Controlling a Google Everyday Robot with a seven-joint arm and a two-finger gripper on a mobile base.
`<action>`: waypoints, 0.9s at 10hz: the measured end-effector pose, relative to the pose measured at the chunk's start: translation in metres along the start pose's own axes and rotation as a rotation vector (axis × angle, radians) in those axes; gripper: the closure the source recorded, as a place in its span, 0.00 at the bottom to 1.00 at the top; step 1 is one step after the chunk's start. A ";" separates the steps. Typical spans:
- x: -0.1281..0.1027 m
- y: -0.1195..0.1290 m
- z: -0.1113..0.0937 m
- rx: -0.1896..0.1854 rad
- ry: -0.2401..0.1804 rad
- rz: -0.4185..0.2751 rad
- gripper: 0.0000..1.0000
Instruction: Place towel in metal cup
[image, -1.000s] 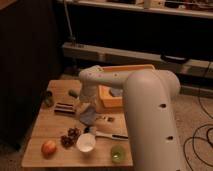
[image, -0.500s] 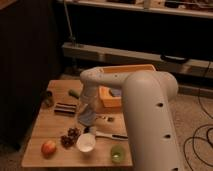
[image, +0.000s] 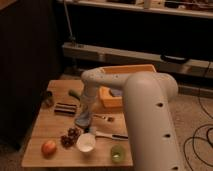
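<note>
The blue-grey towel (image: 82, 119) lies in a bunch under my gripper (image: 86, 106) on the middle of the wooden table (image: 45, 127). The gripper points down and is closing on the towel's top. The metal cup (image: 48, 98) stands near the table's far left edge, apart from the gripper and to its left. My white arm (image: 105, 78) reaches in from the right and hides part of the table behind it.
A dark bar (image: 65, 108) lies between the cup and the towel. An apple (image: 48, 147), grapes (image: 70, 137), a white cup (image: 86, 142) and a green cup (image: 117, 153) stand along the front. An orange tray (image: 116, 98) sits at the back right. A utensil (image: 111, 135) lies right of the white cup.
The gripper has shifted slightly down, toward the table. The other objects have not moved.
</note>
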 end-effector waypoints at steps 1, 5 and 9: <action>-0.004 -0.003 -0.005 -0.025 -0.008 0.010 1.00; -0.028 0.019 -0.072 -0.089 -0.082 -0.006 1.00; -0.052 0.065 -0.158 -0.134 -0.203 -0.071 1.00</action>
